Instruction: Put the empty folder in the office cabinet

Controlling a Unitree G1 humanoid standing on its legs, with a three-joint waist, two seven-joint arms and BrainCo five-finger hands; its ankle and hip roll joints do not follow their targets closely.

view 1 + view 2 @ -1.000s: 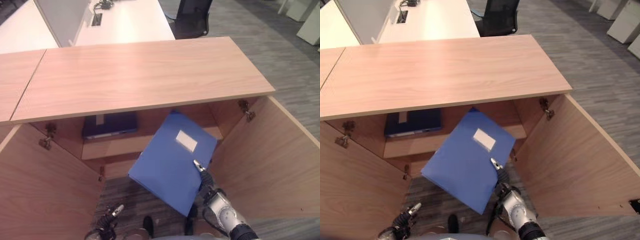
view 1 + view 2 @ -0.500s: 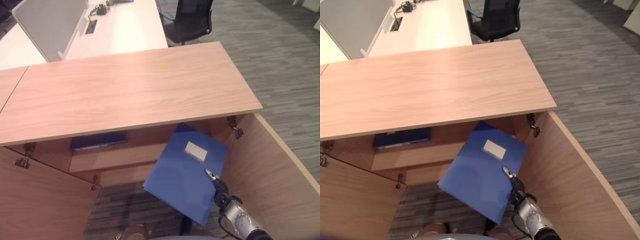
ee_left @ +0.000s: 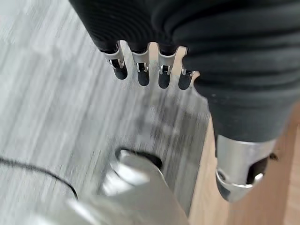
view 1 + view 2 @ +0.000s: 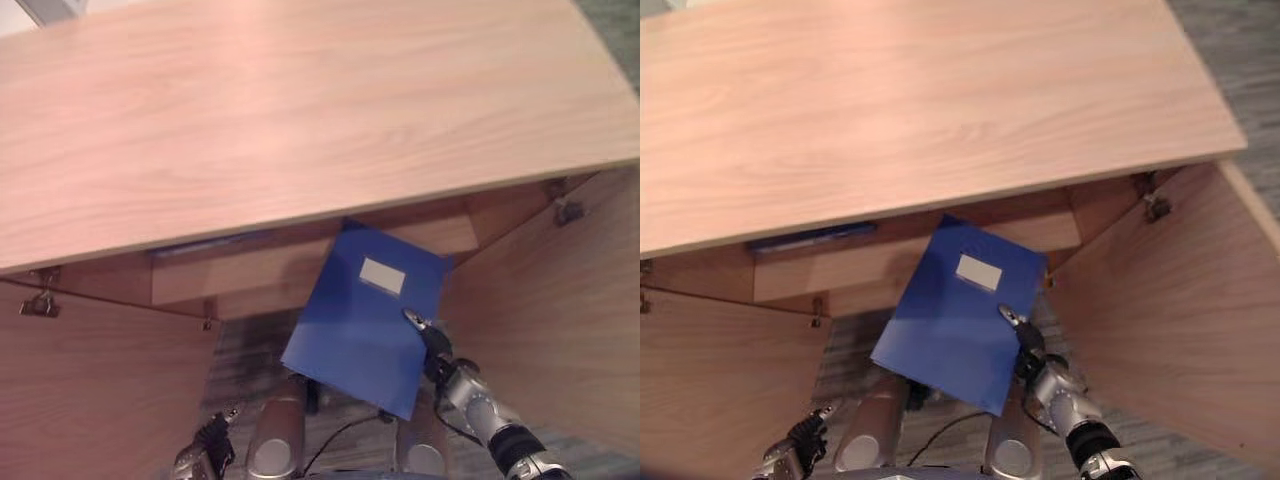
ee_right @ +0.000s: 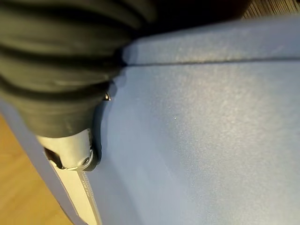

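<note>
Clamped on the blue folder, my right robot hand pinches its right edge, thumb on top, at about 5 o'clock of the cover. The folder's long axis runs toward 1 o'clock, its far corner touching or just under the front lip of the cabinet, aimed at the shelf. My left robot hand hangs with relaxed fingers over the floor, well apart, so the right one does the pushing.

One blue folder, one dark binder, one cabinet, two open doors
</note>
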